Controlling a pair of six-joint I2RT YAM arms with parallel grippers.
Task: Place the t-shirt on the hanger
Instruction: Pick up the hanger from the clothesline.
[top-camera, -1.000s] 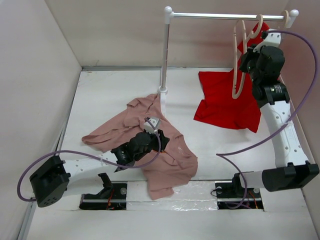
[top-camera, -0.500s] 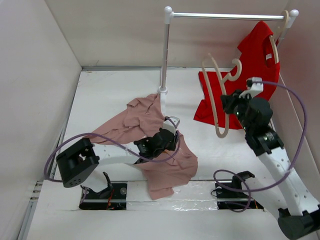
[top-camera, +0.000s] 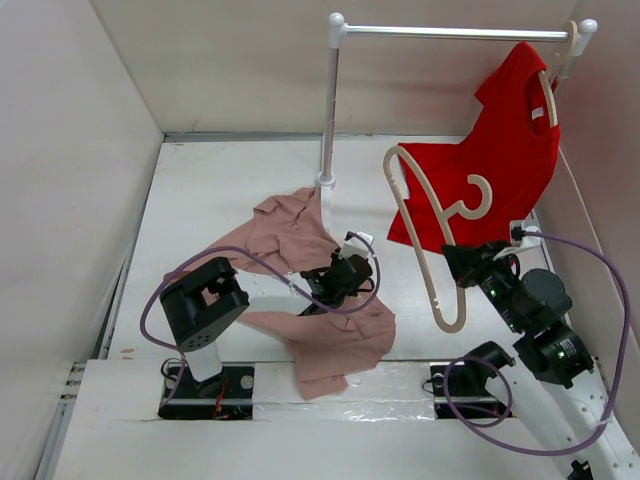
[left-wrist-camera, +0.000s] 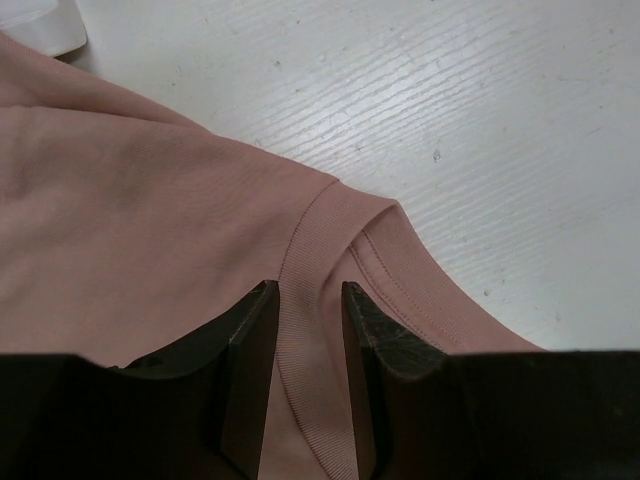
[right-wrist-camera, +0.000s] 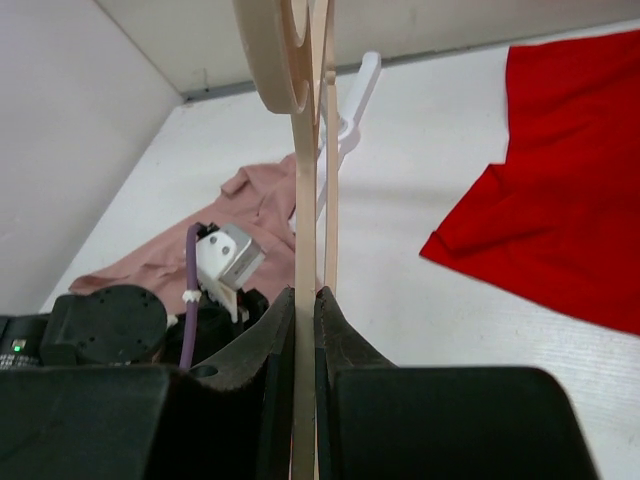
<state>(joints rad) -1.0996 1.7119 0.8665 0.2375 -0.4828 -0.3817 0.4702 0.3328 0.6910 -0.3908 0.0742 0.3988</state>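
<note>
The dusty pink t-shirt (top-camera: 280, 235) lies crumpled on the white table left of centre. It covers the lower left of the left wrist view (left-wrist-camera: 150, 220), where its ribbed collar (left-wrist-camera: 310, 240) runs between my fingers. My left gripper (top-camera: 338, 283) is low over the shirt's right part. Its jaws (left-wrist-camera: 308, 305) are open and straddle the collar band. My right gripper (top-camera: 462, 262) is shut on the pale beige hanger (top-camera: 420, 215) and holds it in the air, hook to the right, in front of the red shirt. The right wrist view shows the hanger (right-wrist-camera: 305, 200) edge-on, clamped between the jaws (right-wrist-camera: 305, 295).
A bright red t-shirt (top-camera: 500, 170) hangs on a matching hanger (top-camera: 550, 90) at the right end of the white rail (top-camera: 450, 32). The rack's pole (top-camera: 328, 110) stands mid-table behind the pink shirt. Walls close in the table on the left, back and right.
My right arm has carried the hanger off the rail, down and toward the front left. My left gripper has moved down to the pink shirt's collar.
</note>
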